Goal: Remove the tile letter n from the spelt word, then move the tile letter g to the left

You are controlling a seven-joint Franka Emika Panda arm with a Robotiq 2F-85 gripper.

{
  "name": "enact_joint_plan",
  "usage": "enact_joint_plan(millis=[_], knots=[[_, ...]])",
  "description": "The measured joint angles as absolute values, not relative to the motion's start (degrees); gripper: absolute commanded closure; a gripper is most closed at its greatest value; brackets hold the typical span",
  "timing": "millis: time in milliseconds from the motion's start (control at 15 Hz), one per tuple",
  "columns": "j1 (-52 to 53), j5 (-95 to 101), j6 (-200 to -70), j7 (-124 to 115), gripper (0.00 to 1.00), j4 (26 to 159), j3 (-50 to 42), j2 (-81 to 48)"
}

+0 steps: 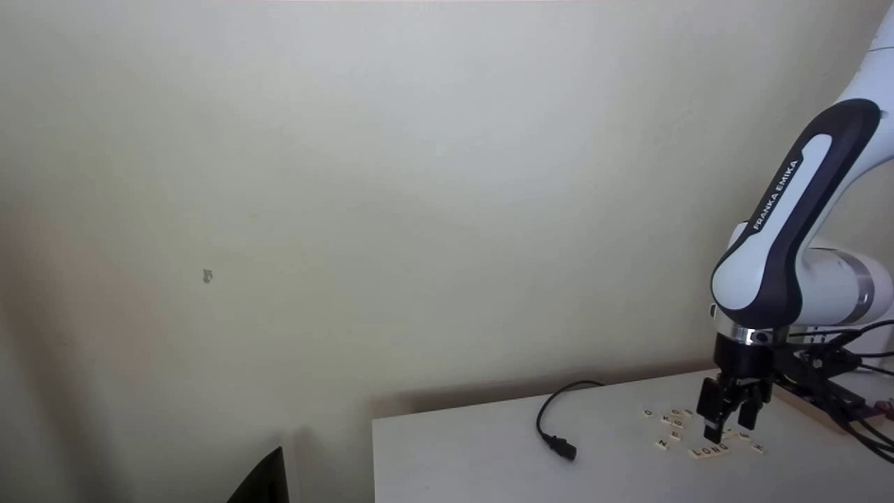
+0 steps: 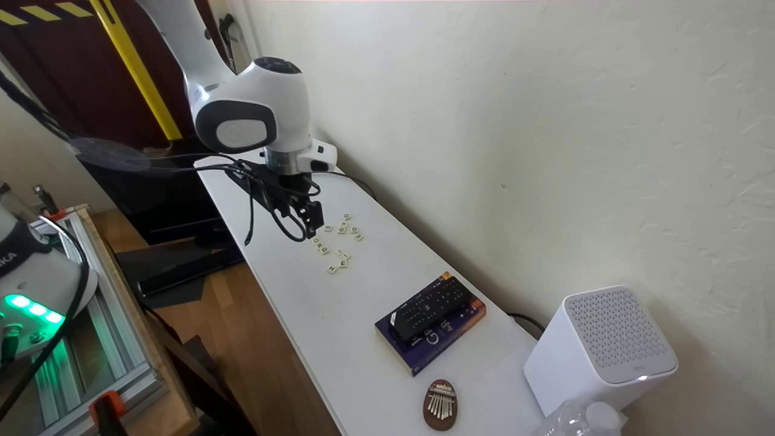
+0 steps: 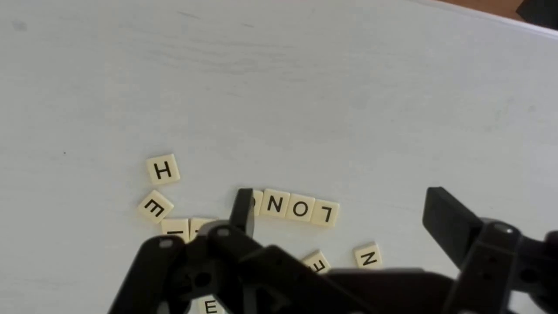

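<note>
Gripper (image 3: 342,207) up close, jaws spread, pinching nothing; N tile (image 3: 275,203) touches O tile (image 3: 300,208); G tile (image 3: 258,203) just past N from O, partly hidden; my jaws line up along the word (image 3: 293,206), so descending without rotating could hit G or shove O.

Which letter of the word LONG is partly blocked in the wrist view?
The G tile, last in line: the gripper covers part of it, while the word's L, O and N show whole.

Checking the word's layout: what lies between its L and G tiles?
In the wrist view, the O tile, then N tile, lie between the L tile and G tile, which a finger partly hides.
</note>
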State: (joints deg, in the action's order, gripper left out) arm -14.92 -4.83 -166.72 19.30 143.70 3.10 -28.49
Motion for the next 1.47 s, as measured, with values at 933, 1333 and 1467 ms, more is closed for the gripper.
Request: enact_joint_plan(millis=[933, 1333, 1467], knots=[[-16.93, -4.48, -168.25, 19.82, 0.28, 141.45, 4.59, -32.52], [-18.41, -4.48, -170.32, 19.85, 0.62, 141.43, 6.18, -32.93], [-18.75, -4.48, -170.79, 19.85, 0.75, 141.36, 6.21, -32.98]])
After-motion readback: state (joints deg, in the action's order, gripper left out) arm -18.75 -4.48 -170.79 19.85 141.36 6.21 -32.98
